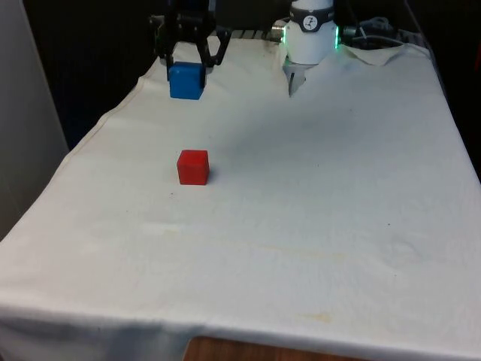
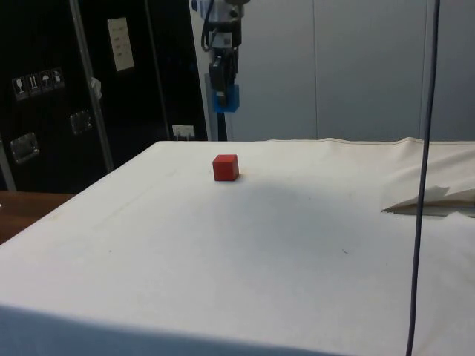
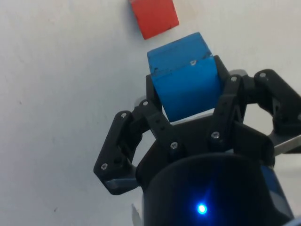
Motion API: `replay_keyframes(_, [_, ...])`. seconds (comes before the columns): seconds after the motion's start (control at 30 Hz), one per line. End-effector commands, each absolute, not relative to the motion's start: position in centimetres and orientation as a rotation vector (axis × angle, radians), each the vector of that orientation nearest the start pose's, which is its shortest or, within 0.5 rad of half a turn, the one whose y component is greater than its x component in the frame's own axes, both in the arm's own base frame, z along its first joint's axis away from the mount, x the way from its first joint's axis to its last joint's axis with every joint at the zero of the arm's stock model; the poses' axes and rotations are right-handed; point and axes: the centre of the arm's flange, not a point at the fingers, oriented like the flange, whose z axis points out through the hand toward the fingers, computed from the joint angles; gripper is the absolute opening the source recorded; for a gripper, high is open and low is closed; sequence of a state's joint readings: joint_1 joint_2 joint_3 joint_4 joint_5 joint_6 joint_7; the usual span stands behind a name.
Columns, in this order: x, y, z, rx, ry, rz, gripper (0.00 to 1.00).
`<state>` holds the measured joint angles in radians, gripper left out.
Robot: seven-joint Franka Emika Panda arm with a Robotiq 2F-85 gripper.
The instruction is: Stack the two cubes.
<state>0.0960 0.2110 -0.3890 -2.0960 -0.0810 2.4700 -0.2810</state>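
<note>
Aloft, gripper (image 1: 186,64) clamping blue cube (image 1: 186,81), red cube (image 1: 192,167) below

A: What does the end effector (image 3: 186,101) look like?
B: Matte black, built of angular linkage bars pinned with small silver screw heads, over a rounded black housing.
A: And the arm?
B: Its base (image 1: 310,34) is a white cylinder with a black band, green light glowing at three and nine o'clock.
</note>
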Motion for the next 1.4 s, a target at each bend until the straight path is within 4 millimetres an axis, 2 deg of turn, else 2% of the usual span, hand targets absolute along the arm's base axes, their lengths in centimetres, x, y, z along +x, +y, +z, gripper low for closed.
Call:
replay_keyframes(0.0, [57.2, -16.4, 34.7, -3.304, -0.101, -0.208, 0.04])
replay_keyframes(0.23, [58.1, -16.4, 34.8, -3.305, -0.091, -0.201, 0.04])
replay_keyframes(0.7, [58.2, -16.4, 33.8, -3.280, -0.065, -0.199, 0.04])
replay_keyframes(1.37, [59.4, -16.4, 29.2, -3.195, -0.044, -0.152, 0.04])
